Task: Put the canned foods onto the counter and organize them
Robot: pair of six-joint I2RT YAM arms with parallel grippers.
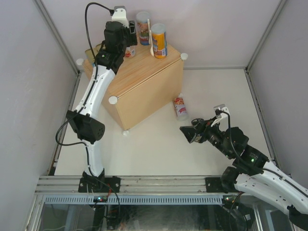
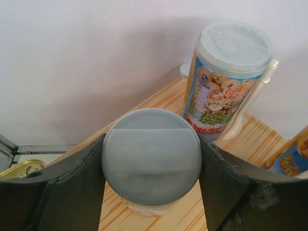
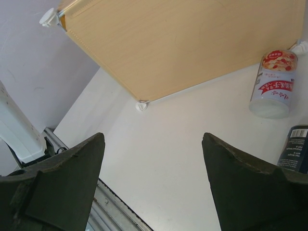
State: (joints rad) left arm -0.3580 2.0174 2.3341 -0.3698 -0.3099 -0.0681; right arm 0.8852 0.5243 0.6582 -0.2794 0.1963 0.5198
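On the light-wood counter (image 1: 144, 84), at its back, a tall can with a grey lid (image 2: 151, 156) and a red-white label (image 1: 130, 51) stands upright. My left gripper (image 2: 151, 139) is shut on it, a finger pressed against each side of the lid. To its right stand a blue can (image 2: 226, 82) and an orange can (image 1: 159, 41). A gold-topped tin (image 2: 21, 168) lies at the counter's left. Another red-white can (image 1: 180, 107) lies on its side on the white table. My right gripper (image 3: 153, 139) hovers open and empty nearby, with a dark can (image 3: 294, 149) at its right.
A white plastic spoon (image 2: 248, 108) is strapped to the blue can. White knobs (image 1: 113, 100) mark the counter's corners. Grey walls close in the table on three sides. A metal rail (image 1: 154, 183) runs along the near edge.
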